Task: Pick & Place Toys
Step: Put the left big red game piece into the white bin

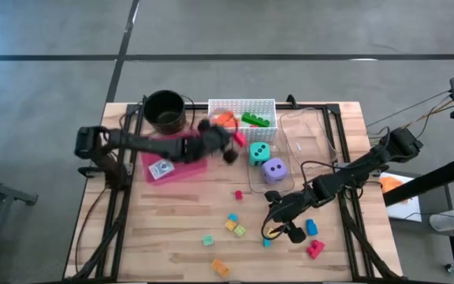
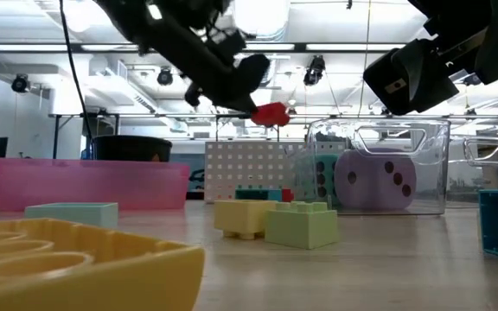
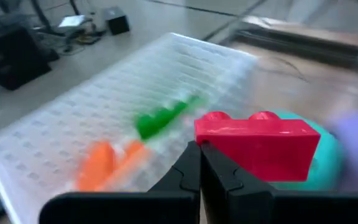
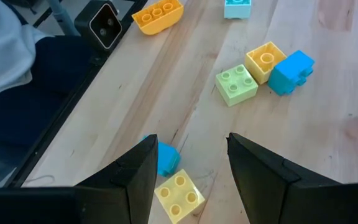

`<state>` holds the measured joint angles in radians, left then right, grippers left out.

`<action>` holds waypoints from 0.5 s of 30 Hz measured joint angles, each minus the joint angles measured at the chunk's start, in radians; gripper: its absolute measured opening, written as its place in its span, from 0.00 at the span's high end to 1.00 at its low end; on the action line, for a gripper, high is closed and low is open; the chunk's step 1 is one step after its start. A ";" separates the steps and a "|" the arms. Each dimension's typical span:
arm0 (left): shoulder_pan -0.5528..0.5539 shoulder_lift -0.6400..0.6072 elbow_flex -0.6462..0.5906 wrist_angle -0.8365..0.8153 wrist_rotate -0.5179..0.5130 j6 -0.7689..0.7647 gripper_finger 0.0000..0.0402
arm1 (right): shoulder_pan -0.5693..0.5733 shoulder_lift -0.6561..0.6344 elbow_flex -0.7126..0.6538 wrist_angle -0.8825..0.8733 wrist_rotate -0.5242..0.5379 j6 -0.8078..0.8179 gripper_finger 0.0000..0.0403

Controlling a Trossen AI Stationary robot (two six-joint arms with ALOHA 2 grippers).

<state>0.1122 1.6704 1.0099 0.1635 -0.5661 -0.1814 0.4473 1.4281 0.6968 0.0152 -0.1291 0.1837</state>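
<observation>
My left gripper (image 1: 232, 147) is shut on a red two-stud brick (image 1: 240, 140), held in the air beside the white perforated basket (image 1: 268, 106). The basket holds a green piece (image 1: 254, 120) and an orange piece (image 1: 224, 118). A teal die (image 1: 259, 153) and a purple die (image 1: 273, 170) sit in a clear plastic box next to the basket. My right gripper (image 4: 191, 168) is open and empty, low over the near part of the table. A small blue block (image 4: 165, 157) and a yellow block (image 4: 179, 194) lie by its fingers. More small blocks (image 1: 232, 224) are scattered nearby. My left gripper pinches the red brick at one end (image 3: 205, 142) between its two fingertips. The rest of the brick sticks out sideways past the fingers. The brick is lifted clear of the table, studs up and about level (image 2: 271, 113).
A pink tray (image 1: 191, 168) with a card (image 1: 161, 170) lies left of the basket, with a black cup (image 1: 165, 110) behind it. A clear plastic box (image 1: 310, 146) holds the dice. Loose blocks include blue (image 1: 311, 227), red (image 1: 315, 248) and orange (image 1: 221, 268).
</observation>
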 joint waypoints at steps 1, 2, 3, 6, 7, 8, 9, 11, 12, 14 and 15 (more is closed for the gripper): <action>0.043 0.001 0.019 0.001 0.034 0.017 1.00 | 0.000 0.000 0.000 -0.003 0.000 0.000 0.51; 0.085 0.006 0.041 0.006 0.077 0.036 1.00 | 0.000 0.000 0.000 -0.008 0.000 -0.002 0.51; 0.128 0.012 0.063 0.007 0.132 0.056 1.00 | 0.000 0.000 0.000 -0.007 0.000 -0.006 0.51; 0.232 0.065 0.136 -0.016 0.298 0.081 1.00 | 0.000 0.000 0.000 -0.006 0.000 -0.042 0.51; 0.254 0.093 0.167 -0.042 0.327 0.080 1.00 | 0.000 0.000 0.000 -0.007 0.000 -0.063 0.51; 0.269 0.122 0.202 -0.069 0.338 0.081 1.00 | -0.002 0.000 0.000 -0.006 0.000 -0.086 0.51; 0.278 0.154 0.239 -0.105 0.340 0.093 1.00 | -0.003 0.000 0.000 -0.005 0.000 -0.107 0.51; 0.285 0.219 0.322 -0.182 0.345 0.127 1.00 | -0.003 0.000 0.001 -0.001 0.004 -0.128 0.51; 0.285 0.251 0.363 -0.226 0.348 0.135 1.00 | -0.002 0.000 0.002 -0.002 0.011 -0.131 0.51; 0.284 0.305 0.442 -0.307 0.353 0.120 1.00 | -0.003 0.000 0.002 -0.005 0.023 -0.131 0.51; 0.284 0.329 0.484 -0.347 0.358 0.103 1.00 | -0.003 0.000 0.002 -0.012 0.024 -0.131 0.51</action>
<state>0.3965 1.9995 1.4936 -0.1833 -0.2081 -0.0784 0.4446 1.4281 0.6983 0.0031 -0.1054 0.0525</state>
